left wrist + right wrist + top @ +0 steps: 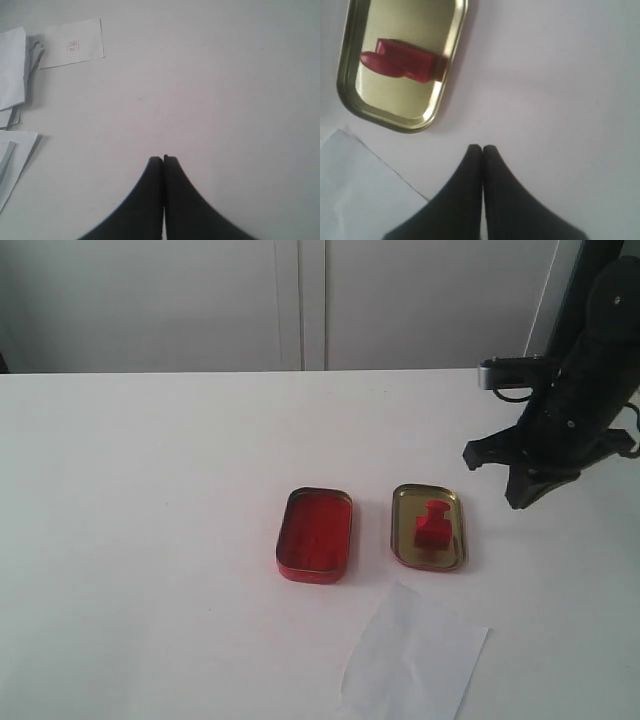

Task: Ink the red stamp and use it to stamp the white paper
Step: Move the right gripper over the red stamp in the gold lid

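The red stamp [432,525] stands upright inside the gold tin [402,540], to the right of the red tin [314,535] with its red ink pad. In front of both tins lies the white paper [415,660], with no imprint visible. My right gripper [520,502] hovers to the right of the gold tin, shut and empty. In the right wrist view the stamp [402,61] rests in the gold tin [395,121], beyond the shut gripper [482,148], with the paper [360,190] beside it. My left gripper [163,159] is shut over bare table and is out of the exterior view.
The white table [150,490] ends at a pale wall behind. In the left wrist view, a slip with a small red imprint [72,42] and stacked white sheets [11,70] lie off to one side.
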